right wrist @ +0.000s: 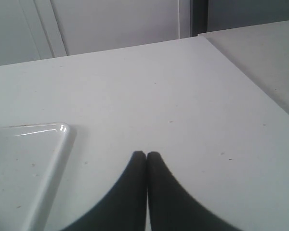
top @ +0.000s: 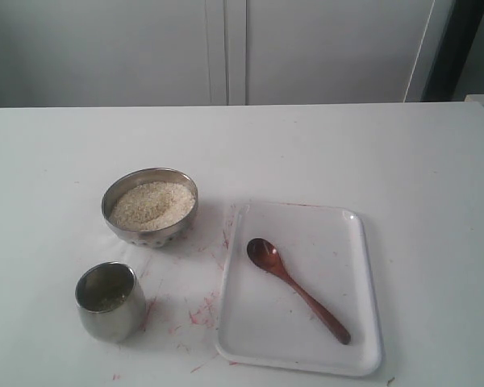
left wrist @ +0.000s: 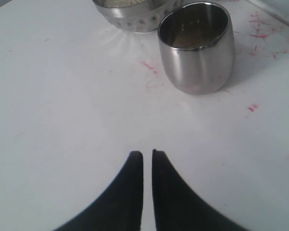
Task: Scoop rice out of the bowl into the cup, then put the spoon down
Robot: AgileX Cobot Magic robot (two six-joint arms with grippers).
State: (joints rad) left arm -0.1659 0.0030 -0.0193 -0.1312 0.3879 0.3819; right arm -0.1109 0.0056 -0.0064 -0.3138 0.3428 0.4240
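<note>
White counter (top: pixel 403 161) carries the bowl (top: pixel 145 235) of rice (top: pixel 152 203). The cup (top: pixel 109 318) stands near it, likely for short transfers, and the spoon (top: pixel 297 289) lies beside it on a tray (top: pixel 339 242). The left fingers (left wrist: pixel 127 192) sit slightly apart and the right fingers (right wrist: pixel 127 192) pressed together, both holding nothing.

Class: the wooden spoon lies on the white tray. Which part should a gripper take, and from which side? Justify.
Probably the spoon by its slim handle, past midway, from above with jaws across it. It lies flat on the tray, leaving no room beneath; the scoop is wider and must stay free.
</note>
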